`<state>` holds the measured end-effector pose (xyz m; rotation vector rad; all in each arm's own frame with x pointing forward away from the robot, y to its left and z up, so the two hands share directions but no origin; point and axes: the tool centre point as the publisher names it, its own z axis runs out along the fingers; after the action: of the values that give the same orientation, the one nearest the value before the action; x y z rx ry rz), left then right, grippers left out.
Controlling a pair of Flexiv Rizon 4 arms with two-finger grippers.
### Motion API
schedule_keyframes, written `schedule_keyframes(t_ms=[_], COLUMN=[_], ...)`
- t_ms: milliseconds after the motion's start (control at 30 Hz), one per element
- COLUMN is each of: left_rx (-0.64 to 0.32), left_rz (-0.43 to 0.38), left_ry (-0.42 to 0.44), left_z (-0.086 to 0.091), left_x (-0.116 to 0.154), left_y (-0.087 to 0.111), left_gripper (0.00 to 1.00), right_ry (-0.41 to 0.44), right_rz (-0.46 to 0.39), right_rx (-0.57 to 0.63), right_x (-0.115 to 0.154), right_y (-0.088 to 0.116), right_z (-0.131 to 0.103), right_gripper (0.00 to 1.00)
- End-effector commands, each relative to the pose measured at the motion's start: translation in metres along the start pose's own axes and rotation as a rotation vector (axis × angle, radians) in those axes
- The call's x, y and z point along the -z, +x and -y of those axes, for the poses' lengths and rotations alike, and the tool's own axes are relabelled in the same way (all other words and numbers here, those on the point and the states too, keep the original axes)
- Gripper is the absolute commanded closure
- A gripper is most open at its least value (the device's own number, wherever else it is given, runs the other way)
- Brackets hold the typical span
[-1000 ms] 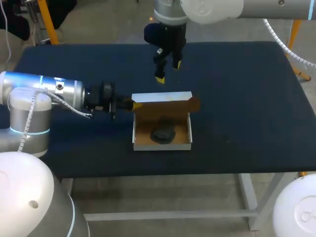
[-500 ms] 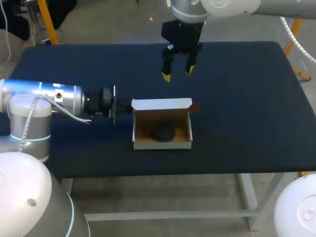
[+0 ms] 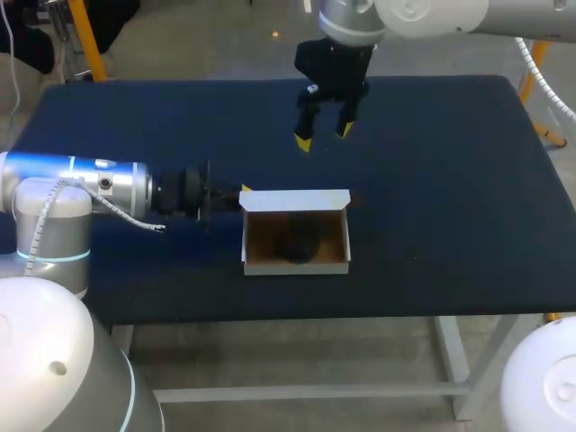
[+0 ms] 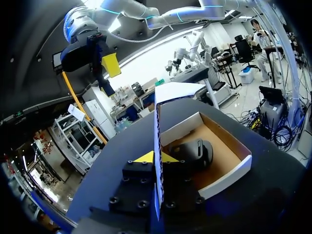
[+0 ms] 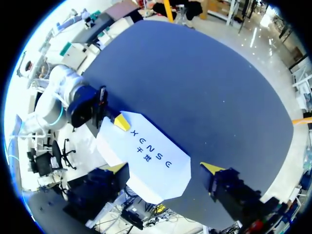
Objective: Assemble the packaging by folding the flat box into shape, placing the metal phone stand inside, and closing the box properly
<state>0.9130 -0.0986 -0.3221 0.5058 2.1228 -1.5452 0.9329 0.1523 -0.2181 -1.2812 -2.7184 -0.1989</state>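
My left gripper (image 3: 236,193) is clamped on the lid (image 3: 295,200) of the box (image 3: 297,265). In the left wrist view the white flap stands on edge between the two yellow tips, with one tip against each face. That arm comes in low and level from the left and meets the box at its back left corner. The lid rises from the back wall, close to upright, above the open tray. The box sits near the middle of the table (image 3: 450,198), white outside and brown inside. The stand (image 3: 297,245), a dark rounded shape, lies on the box floor about the centre, partly in the lid's shadow. My right gripper (image 3: 323,136) hangs over the table beyond the box, well apart from it. Its fingers are spread, hold nothing and point down. Its wrist view looks onto the lid's white outer face, with a yellow tip of the left gripper at one corner.
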Motion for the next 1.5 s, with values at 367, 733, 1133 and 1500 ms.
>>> schedule_keyframes(t_ms=[367, 733, 1133, 1500], left_rx=[-0.066, -0.098, -0.113, -0.163], left_rz=[0.009, 0.014, 0.014, 0.024], left_ry=[0.0, -0.004, 0.011, 0.013], left_z=[-0.004, -0.006, -0.006, -0.005], left_x=[0.001, -0.001, 0.002, 0.003], left_y=[0.011, 0.015, 0.019, 0.026], left_gripper=[1.0, 1.0, 1.0, 1.0], right_ry=[0.19, 0.161, 0.161, 0.283], right_rz=[-0.039, -0.135, -0.117, -0.189], right_rx=[-0.355, -0.599, -0.688, -0.781], right_x=[-0.02, -0.032, -0.038, -0.054], right_y=[-0.001, -0.002, 0.002, 0.004], right_z=[0.002, 0.031, 0.043, 0.051], right_gripper=[0.0, 0.0, 0.0, 0.0])
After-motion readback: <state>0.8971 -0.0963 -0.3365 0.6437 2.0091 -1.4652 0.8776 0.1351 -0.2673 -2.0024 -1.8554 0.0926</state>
